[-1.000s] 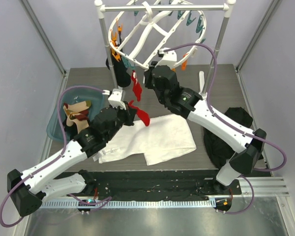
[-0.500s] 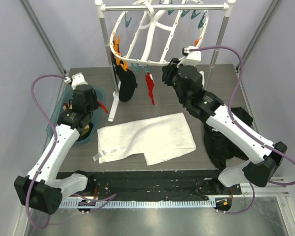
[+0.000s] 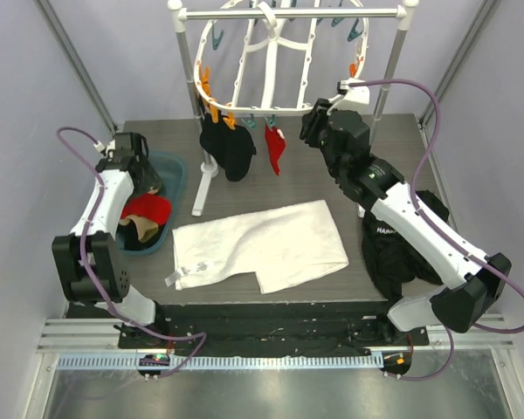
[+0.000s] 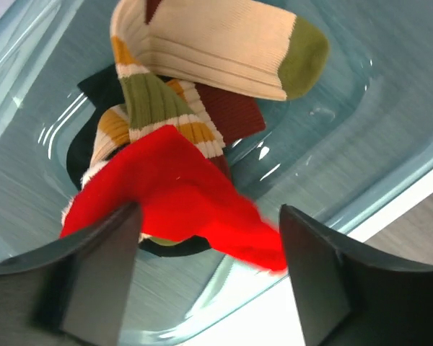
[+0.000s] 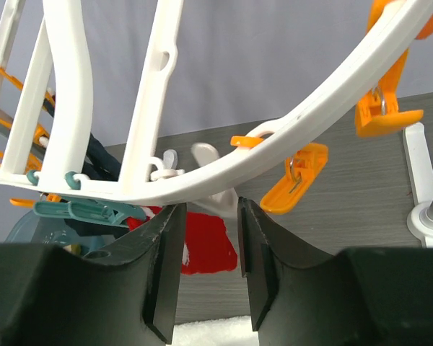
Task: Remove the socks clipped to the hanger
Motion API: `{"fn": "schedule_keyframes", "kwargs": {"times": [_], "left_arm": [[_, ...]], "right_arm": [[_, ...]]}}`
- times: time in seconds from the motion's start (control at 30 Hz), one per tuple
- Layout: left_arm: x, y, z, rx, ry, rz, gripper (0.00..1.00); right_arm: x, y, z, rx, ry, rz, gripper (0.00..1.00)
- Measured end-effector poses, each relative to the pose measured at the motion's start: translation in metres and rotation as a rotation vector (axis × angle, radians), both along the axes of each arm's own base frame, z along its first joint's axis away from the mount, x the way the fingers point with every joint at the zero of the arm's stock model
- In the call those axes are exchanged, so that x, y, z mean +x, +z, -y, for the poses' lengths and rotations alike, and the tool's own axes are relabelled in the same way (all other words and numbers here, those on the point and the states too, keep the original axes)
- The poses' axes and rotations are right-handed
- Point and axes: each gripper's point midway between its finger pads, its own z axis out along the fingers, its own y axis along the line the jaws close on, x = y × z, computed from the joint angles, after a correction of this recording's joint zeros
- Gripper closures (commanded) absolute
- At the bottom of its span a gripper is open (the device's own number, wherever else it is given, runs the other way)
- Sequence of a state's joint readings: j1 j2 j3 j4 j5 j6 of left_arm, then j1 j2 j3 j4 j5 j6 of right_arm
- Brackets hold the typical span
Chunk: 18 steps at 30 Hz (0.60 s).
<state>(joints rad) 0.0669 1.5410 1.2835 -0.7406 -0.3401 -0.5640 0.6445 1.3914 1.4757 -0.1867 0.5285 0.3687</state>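
The left gripper (image 4: 209,216) hangs released over the teal bin (image 4: 346,137), a loose red sock (image 4: 180,194) just below its fingers. The right gripper (image 5: 208,209), slightly parted and empty, faces the hanger (image 5: 224,174) rim; the clipped red sock (image 5: 206,249) hangs beyond its tips. Closing here would likely pinch rim or clip, and pulling could unhook the hanger from its rail (image 3: 380,13).

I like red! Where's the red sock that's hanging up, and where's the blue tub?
hanging red sock (image 3: 273,150): top view, middle of the sock.
blue tub (image 3: 176,173): top view, right rim.
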Motion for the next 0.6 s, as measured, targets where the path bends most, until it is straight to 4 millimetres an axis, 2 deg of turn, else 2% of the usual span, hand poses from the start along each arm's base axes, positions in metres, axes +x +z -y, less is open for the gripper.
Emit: {"fn": "schedule_keyframes", "kwargs": {"times": [0.03, 0.1, 0.17, 0.33, 0.47, 0.53, 0.6], "left_arm": [[0.003, -0.001, 0.001, -0.005, -0.002, -0.01, 0.12], [0.002, 0.003, 0.006, -0.016, -0.018, -0.015, 0.03], [0.0, 0.012, 0.012, -0.013, -0.037, 0.006, 0.0], [-0.006, 0.061, 0.038, 0.004, -0.13, 0.149, 0.0], [-0.01, 0.103, 0.074, 0.0, -0.249, 0.314, 0.0], [-0.014, 0.111, 0.098, -0.016, -0.324, 0.373, 0.0], [-0.019, 0.114, 0.132, -0.044, -0.423, 0.429, 0.0]], "right_arm": [[0.001, -0.001, 0.001, -0.002, -0.004, -0.002, 0.58], [0.004, -0.004, 0.002, -0.005, -0.006, -0.007, 0.58], [0.006, -0.006, 0.003, -0.009, -0.009, -0.012, 0.57], [0.009, -0.009, 0.007, -0.015, -0.019, -0.02, 0.57], [0.011, -0.01, 0.008, -0.02, -0.02, -0.023, 0.56], [0.011, -0.01, 0.008, -0.02, -0.018, -0.024, 0.57], [0.01, -0.01, 0.007, -0.019, -0.014, -0.024, 0.57]]}}
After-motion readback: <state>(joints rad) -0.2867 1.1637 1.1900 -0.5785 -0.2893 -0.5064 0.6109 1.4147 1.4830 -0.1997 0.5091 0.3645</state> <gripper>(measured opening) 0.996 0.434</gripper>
